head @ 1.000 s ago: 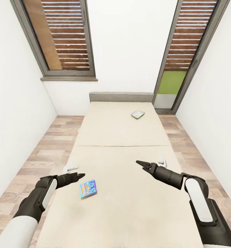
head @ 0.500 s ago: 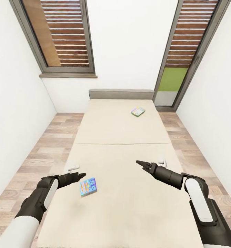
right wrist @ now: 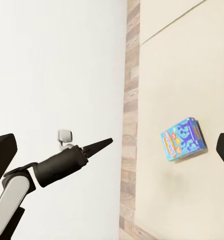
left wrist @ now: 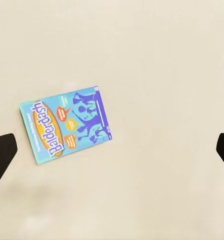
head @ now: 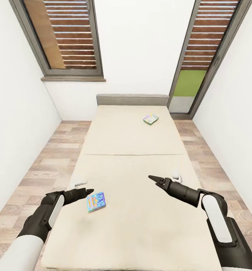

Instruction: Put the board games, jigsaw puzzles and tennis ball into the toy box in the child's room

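A blue board game (head: 96,201) lies flat on the near left of the cream bed (head: 133,143). My left gripper (head: 89,192) hovers just left of it, open and holding nothing. The left wrist view looks straight down on that box (left wrist: 66,122), with the left gripper (left wrist: 112,150) spread wide around it. A white-green board game (head: 151,119) rests far off near the headboard. My right gripper (head: 153,180) hangs open and unladen over the bed's right half. The right wrist view catches the blue box (right wrist: 184,139) and the left gripper (right wrist: 106,142) beside it.
White walls close in on both sides, leaving narrow strips of wood floor (head: 54,158) along the bed. A grey headboard (head: 132,99) stands at the far end. Slatted windows (head: 71,34) flank the back wall. Small white fittings (head: 78,181) sit on my grippers.
The whole picture has shifted, with windows and headboard higher up, so the camera has moved. Both arms hold the same pose and the two boxes lie where they were.
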### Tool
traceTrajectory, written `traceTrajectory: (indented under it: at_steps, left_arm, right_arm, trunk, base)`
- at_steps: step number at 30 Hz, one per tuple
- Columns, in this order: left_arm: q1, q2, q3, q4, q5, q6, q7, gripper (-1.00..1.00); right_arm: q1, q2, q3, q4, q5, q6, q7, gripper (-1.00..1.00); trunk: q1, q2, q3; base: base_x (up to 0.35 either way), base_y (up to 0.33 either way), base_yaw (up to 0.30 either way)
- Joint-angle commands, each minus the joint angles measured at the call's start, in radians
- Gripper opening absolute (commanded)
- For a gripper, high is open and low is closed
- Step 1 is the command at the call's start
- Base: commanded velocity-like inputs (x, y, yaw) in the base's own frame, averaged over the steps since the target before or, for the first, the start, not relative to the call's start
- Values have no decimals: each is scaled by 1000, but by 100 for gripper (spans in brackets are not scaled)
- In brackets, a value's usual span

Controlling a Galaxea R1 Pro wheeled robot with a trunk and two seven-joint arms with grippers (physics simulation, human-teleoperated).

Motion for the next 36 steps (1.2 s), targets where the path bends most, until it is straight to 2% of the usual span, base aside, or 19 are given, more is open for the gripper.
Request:
traceTrajectory:
  at_steps: [1, 6, 10, 14, 15, 21, 26, 29, 36]
  left_arm:
    - [-5, -4, 2, -1, 3, 10, 7, 100]
    - [-74, -28, 2, -1, 5, 25, 92, 100]
    - [-163, -37, 2, -1, 7, 72, 189, 100]
    - [-230, -45, 3, -1, 8, 120, 236, 100]
    - [-265, -50, 3, 1, 8, 137, 253, 100]
    - [-368, -68, 3, 50, 7, 157, 304, 100]
    - [-415, -89, 3, 115, 6, 145, 338, 100]
    - [-431, -108, 2, 153, 4, 115, 361, 100]
    - [-440, -123, 2, 180, 3, 76, 389, 100]
  right_arm:
    - [-1, 0, -1, 0, 9, 4, 10, 100]
    - [-1, -1, -2, 0, 9, 4, 11, 100]
    - [-1, -2, -8, 5, 9, 6, 13, 100]
    - [-1, -1, -11, 10, 9, 7, 13, 100]
    - [-1, -1, -12, 12, 9, 7, 13, 100]
    - [-1, -3, -15, 19, 9, 7, 13, 100]
    - [-1, -4, -15, 21, 9, 8, 14, 100]
    - [-1, -7, -15, 20, 9, 8, 14, 100]
    - [-1, -19, -16, 12, 7, 13, 22, 100]
  trunk:
    - [0, -2, -3]
    - [0, -2, -11]
    - [0, -2, -18]
    - [0, -2, -25]
    - [0, -2, -26]
    - [0, -2, -36]
    - [0, -2, -44]
    - [0, -2, -49]
    - [0, -2, -61]
  base:
    - [0, 0, 0]
    - [0, 0, 0]
    - [0, 0, 0]
    - [0, 0, 0]
    - [0, 0, 0]
    - [0, 0, 0]
    - [0, 0, 0]
    - [0, 0, 0]
    - [0, 0, 0]
